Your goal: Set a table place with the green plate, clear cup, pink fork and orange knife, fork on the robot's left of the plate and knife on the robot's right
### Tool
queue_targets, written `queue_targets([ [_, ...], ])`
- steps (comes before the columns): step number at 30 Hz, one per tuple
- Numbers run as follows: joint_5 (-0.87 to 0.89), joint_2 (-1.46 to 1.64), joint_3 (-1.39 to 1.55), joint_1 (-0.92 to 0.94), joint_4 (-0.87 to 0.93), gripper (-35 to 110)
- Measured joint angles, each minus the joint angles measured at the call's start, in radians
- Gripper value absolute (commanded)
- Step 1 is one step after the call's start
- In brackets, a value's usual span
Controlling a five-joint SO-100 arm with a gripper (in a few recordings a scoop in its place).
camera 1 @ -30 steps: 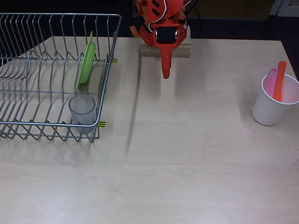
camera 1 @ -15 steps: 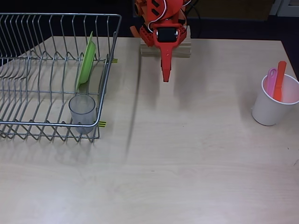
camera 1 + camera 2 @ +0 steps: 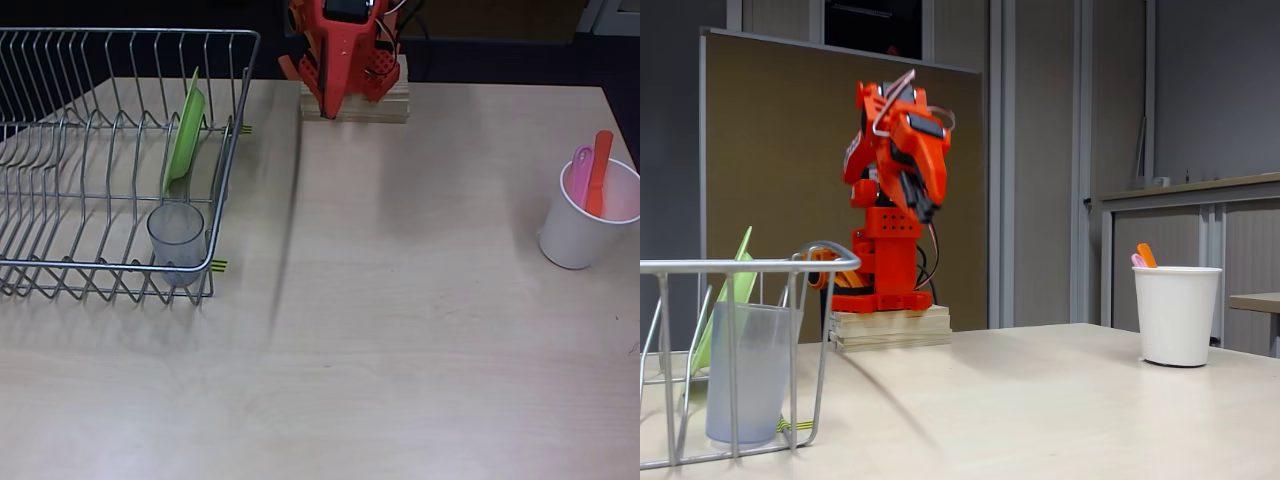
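Note:
The green plate (image 3: pixel 185 135) (image 3: pixel 725 310) stands on edge in the wire dish rack (image 3: pixel 235 150) (image 3: pixel 740 266) at the left. The clear cup (image 3: pixel 176 240) (image 3: pixel 745 370) sits upright in the rack's near corner, just in front of the plate. The pink fork (image 3: pixel 581 172) (image 3: pixel 1137 260) and the orange knife (image 3: pixel 599 172) (image 3: pixel 1147 255) stick up out of a white cup (image 3: pixel 575 240) (image 3: pixel 1177 315) at the right. My red gripper (image 3: pixel 328 110) (image 3: pixel 923 205) is folded up over the arm's base, far from all of these, shut and holding nothing.
The arm stands on a stack of wooden boards (image 3: pixel 388 105) (image 3: pixel 890 328) at the table's far edge. Bare light-wood tabletop (image 3: pixel 400 330) stretches between the rack and the white cup.
The arm has pulled back and lifted; its gripper tip moved from over the table to above the wooden base. Plate, cup, fork and knife have not moved.

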Motion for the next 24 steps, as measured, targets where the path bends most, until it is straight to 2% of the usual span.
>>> queue_targets([
  [9,-0.037,-0.225,-0.253,0.106,0.031,6],
  [11,0.008,-0.261,-0.290,0.137,0.029,5],
  [15,0.299,-0.310,-0.368,0.175,-0.015,3],
  [20,0.963,-0.324,-0.420,0.314,0.074,1],
  [21,1.052,-0.322,-0.426,0.341,0.109,0],
  [24,1.134,-0.302,-0.431,0.425,0.163,0],
])
